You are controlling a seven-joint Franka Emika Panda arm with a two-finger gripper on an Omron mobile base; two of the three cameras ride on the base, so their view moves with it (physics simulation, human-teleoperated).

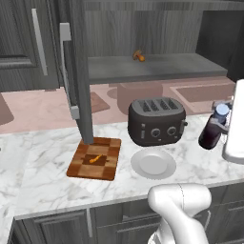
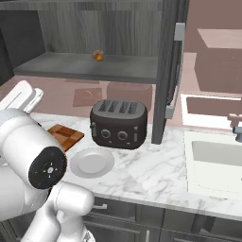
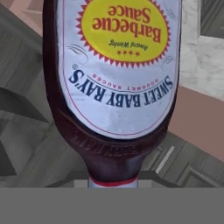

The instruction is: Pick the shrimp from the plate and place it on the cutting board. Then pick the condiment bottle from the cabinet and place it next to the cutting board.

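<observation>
The condiment bottle (image 1: pixel 211 131), dark reddish-brown with a pale blue cap, hangs tilted over the counter to the right of the toaster. My gripper (image 1: pixel 219 123) is shut on it near the neck. In the hand view the condiment bottle (image 3: pixel 118 87) is very close, its barbecue sauce label upside down. The tiny orange shrimp (image 1: pixel 96 158) lies on the checkered cutting board (image 1: pixel 107 162), which is partly hidden behind my arm in the right base view (image 2: pixel 68 135). The plate (image 1: pixel 153 163) (image 2: pixel 92 162) sits bare in front of the toaster, to the right of the board. The cabinet (image 1: pixel 157 66) stands open above.
A dark toaster (image 1: pixel 156 121) (image 2: pixel 118 124) stands behind the plate. The open cabinet door (image 1: pixel 76 76) (image 2: pixel 168 71) with its silver handle hangs over the board's far end. A small orange-brown mushroom-like object (image 1: pixel 138 55) sits on the shelf. A sink (image 2: pixel 217 160) lies at the right.
</observation>
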